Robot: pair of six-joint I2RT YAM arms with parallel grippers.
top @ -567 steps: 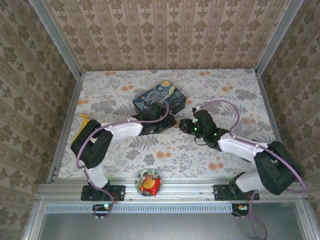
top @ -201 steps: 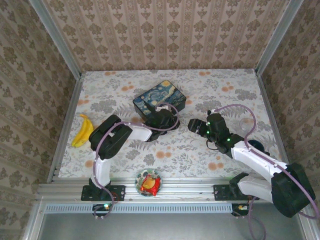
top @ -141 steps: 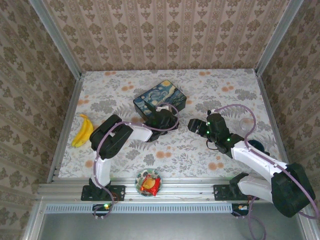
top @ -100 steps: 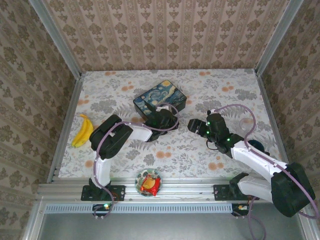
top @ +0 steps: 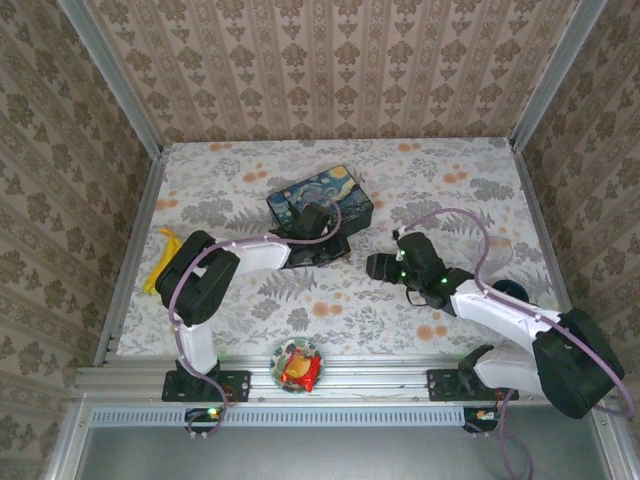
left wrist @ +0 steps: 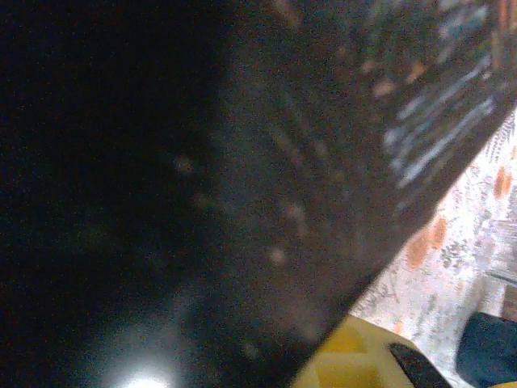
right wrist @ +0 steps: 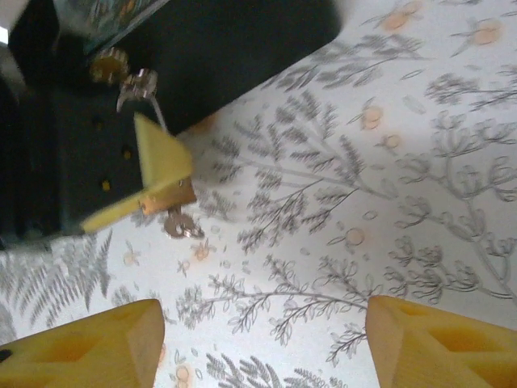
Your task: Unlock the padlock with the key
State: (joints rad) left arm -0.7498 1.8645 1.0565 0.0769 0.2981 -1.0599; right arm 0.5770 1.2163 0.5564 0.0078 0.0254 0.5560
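Note:
The small brass padlock [right wrist: 167, 196] hangs by its thin silvery shackle [right wrist: 142, 84] from the latch on the front of the painted tin box [top: 320, 197]. A silvery key [right wrist: 182, 225] sticks out of the padlock's lower end. My left gripper [top: 333, 248] is shut on the padlock; its yellow fingers [right wrist: 160, 155] press on the brass body. In the left wrist view the tin's dark wall [left wrist: 242, 178] is blurred and one yellow finger [left wrist: 349, 365] shows. My right gripper [right wrist: 258, 323] [top: 377, 266] stands open over bare tablecloth, a short way from the key, just right of the left gripper.
A banana [top: 158, 268] lies at the left edge, partly under the left arm. A bowl with a snack packet [top: 298, 366] sits on the near rail. A clear glass [top: 495, 250] and a dark blue object [top: 510, 290] are beside the right arm. Walls enclose the table.
The right gripper has moved left toward the padlock and opened its jaws wider. The left arm's elbow has swung left over the banana, and its jaws have closed on the padlock.

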